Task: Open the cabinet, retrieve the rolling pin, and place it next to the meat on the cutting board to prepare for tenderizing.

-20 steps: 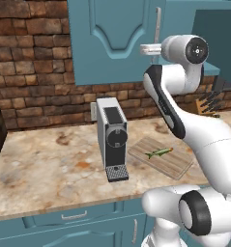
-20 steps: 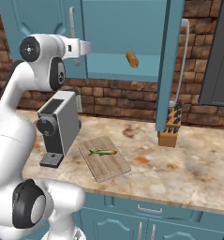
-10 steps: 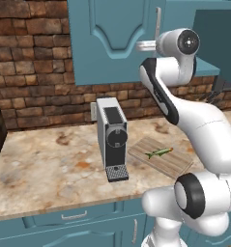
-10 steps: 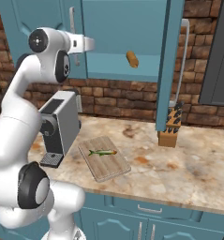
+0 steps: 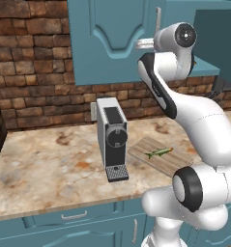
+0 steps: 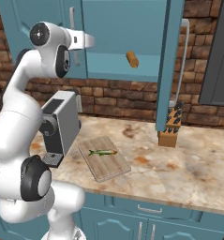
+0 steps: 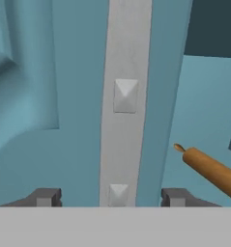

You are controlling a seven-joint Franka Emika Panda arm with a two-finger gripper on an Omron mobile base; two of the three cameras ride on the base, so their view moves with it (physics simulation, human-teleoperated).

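- Brick-backed kitchen corner, marbled counter [image 6: 188, 173], teal cabinet [image 6: 123, 37] above with its right door swung open and the left door shut.
- Leftmost in the hand view: arched panel of the shut door, close ahead.
- Next, dead ahead of the gripper [image 7: 107, 197]: silver bar handle [image 7: 124, 96] of that door, running vertically between the two dark fingertips [image 7: 43, 197]; jaws spread wide on either side of it, gripping nothing.
- Further right, past the door's edge: rolling pin [image 7: 211, 171] lying on the cabinet shelf inside the open half, long axis slanting away from the hand, near knob pointing back toward the gripper.
- From the right base view: pin [image 6: 132, 59] well to the right of the hand and deeper in, lower than the hand.
- Judged next move: stay at the shut door's handle and close the jaws on it.
- Below on the counter: cutting board [image 6: 108, 166] with the meat [image 6: 102, 152] on it, beside the coffee machine [image 6: 62, 126].
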